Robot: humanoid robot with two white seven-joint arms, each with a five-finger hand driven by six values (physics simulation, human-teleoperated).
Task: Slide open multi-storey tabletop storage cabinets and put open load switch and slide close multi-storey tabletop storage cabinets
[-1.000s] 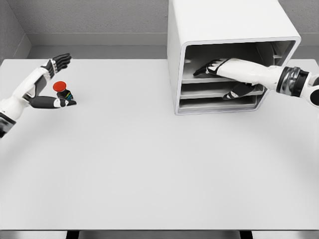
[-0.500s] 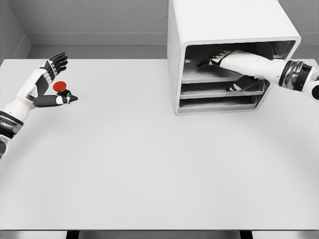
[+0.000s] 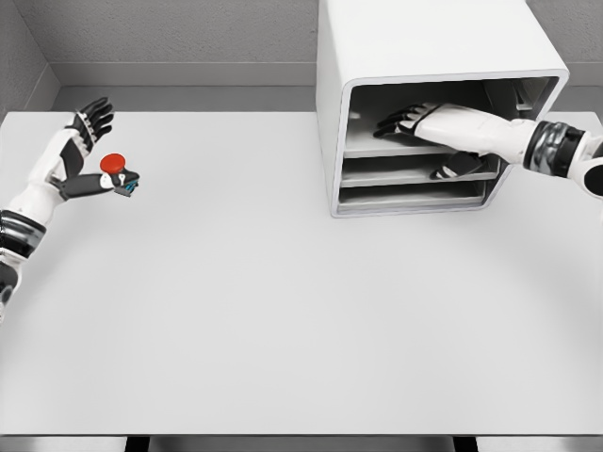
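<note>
My left hand [image 3: 73, 155] is open and empty, its thumb by the load switch [image 3: 117, 172], other fingers splayed, above the bench [image 3: 283, 311]; it may slip. My right hand [image 3: 407, 122], empty, reaches inside the cabinet [image 3: 415, 56] and could snag a shelf.

Both arms are showing glossy white shells with dark grey joints. The left hand [image 3: 71, 151] and right hand [image 3: 424, 127] are wearing white backs, black fingers and black-and-silver wrist cuffs.
</note>
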